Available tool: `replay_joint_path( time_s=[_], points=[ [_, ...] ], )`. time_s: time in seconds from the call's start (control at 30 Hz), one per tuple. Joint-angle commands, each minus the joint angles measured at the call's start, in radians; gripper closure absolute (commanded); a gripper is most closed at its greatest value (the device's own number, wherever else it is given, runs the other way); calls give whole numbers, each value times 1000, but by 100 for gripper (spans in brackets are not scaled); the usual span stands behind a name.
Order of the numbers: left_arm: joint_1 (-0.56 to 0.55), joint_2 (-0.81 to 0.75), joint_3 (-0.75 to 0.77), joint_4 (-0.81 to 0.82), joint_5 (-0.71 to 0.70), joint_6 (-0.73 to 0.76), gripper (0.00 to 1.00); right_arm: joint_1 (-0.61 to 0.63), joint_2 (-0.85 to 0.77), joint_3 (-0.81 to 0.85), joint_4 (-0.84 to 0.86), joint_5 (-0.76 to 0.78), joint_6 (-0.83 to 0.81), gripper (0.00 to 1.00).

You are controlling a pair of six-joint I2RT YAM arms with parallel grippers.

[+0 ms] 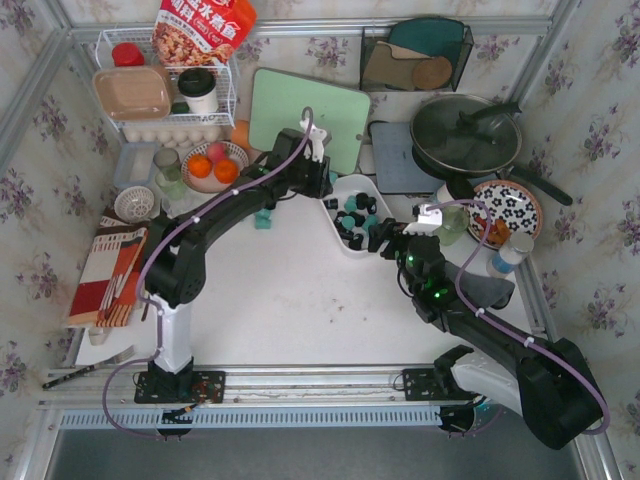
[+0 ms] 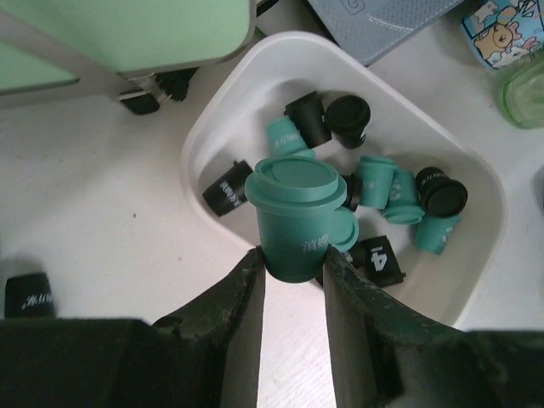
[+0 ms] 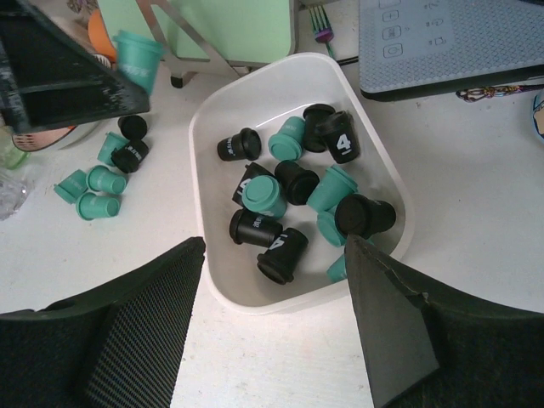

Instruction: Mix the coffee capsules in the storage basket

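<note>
Inside the storage basket (image 2: 246, 102), the held teal capsule (image 2: 296, 219) hides others; left of it, the left arm (image 1: 230, 205) covers loose capsules (image 3: 93, 191).

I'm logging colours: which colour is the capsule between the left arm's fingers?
Teal-green; the capsule shows best in the left wrist view.

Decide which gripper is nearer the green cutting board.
Left. The left gripper, shut on a teal capsule, is beside the green cutting board; the right gripper is at the near end of the storage basket.
</note>
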State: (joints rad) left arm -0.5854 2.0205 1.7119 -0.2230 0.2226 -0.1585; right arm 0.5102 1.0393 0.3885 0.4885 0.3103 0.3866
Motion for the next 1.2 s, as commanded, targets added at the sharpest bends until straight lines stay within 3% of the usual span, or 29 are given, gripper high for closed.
replay_joint_path(
  time_s=[0.0, 0.17, 0.3, 0.6, 0.7, 0.73, 0.83, 0.97, 1.17],
  points=[
    [-12, 75, 99, -46, 41, 18, 63, 1, -2, 0, 41, 18, 6, 25],
    [-29, 171, 213, -135, 3, 21, 61, 1, -1, 1, 42, 13, 7, 26],
    [-39, 185, 193, -116, -57, -3, 55, 1, -2, 0, 42, 12, 7, 25],
    [-59, -36, -86, 103, -226, -21, 48, 1, -2, 0, 42, 10, 8, 26],
    [-59, -121, -184, 124, -353, -32, 46, 1, 2, 1, 42, 9, 6, 26],
    [-58, -147, -216, 131, -406, -36, 40, 1, 1, 1, 42, 7, 7, 26],
    [-47, -211, -303, 124, -548, -66, 30, 1, 4, 1, 42, 5, 7, 25],
    [-22, -256, -348, 67, -624, -98, 22, 1, 8, 3, 44, 4, 7, 26],
    [48, -271, -360, -38, -621, -155, 25, 1, 15, 4, 44, 0, 6, 26]
  ],
)
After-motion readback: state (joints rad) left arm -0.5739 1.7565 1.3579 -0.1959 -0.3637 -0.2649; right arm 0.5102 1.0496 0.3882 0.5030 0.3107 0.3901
